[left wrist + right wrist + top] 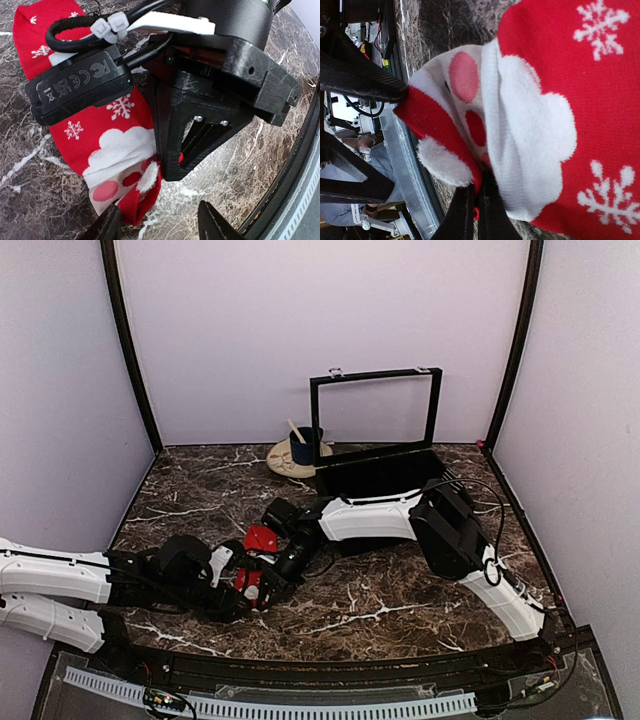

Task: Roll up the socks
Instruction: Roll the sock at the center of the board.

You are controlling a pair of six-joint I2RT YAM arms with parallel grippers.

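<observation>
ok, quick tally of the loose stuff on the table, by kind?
socks: 1 red-and-white item (can't tell how many layers)
black box: 1
mug: 1
plate: 1
wooden stick in the mug: 1
Total: 5

We see the socks [107, 127] lying stretched out on the dark marbled worktop [35, 200], toward its near edge. They are bright red with white snowflakes, a white cloud-shaped patch, pink dots and a fluffy white tuft. The right claw [476, 195] pinches one fold.
</observation>
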